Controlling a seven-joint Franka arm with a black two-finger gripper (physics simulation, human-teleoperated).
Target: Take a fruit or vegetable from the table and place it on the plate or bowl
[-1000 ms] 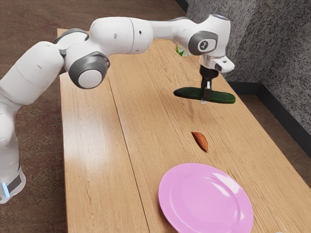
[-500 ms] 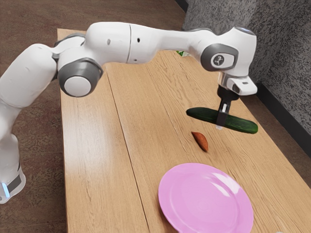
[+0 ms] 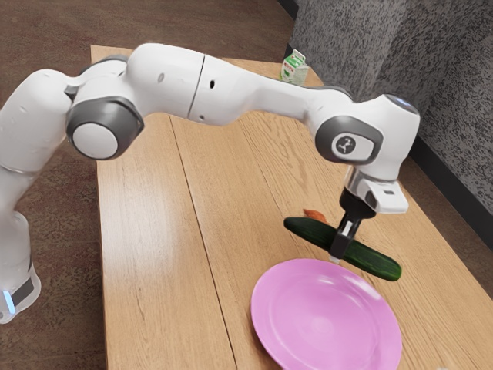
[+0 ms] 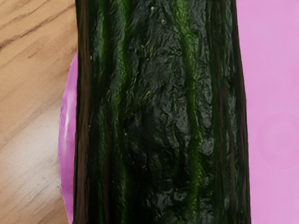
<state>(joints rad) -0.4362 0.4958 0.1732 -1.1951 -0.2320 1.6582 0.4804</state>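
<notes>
Pinching the cucumber [image 3: 373,262] at mid-length with the gripper [image 3: 340,248], likely for balance. Hanging clear of the tabletop [image 3: 154,254], crosswise over the pink plate's [image 3: 308,324] far rim. Best carried nearer the plate's middle before release, to avoid rolling off.

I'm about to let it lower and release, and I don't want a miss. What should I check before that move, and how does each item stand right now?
1. Pincer shut on the cucumber near its middle: ok.
2. Cucumber lifted off the table: ok, one end tilted lower.
3. Cucumber centred over the plate: not ok; it hangs over the far rim, with wood showing close beside it in the wrist view.
4. Plate surface free: ok.
5. Orange vegetable out of the path: ok, it lies behind the cucumber, off the plate.
6. Gap between cucumber and plate: cannot tell.
</notes>
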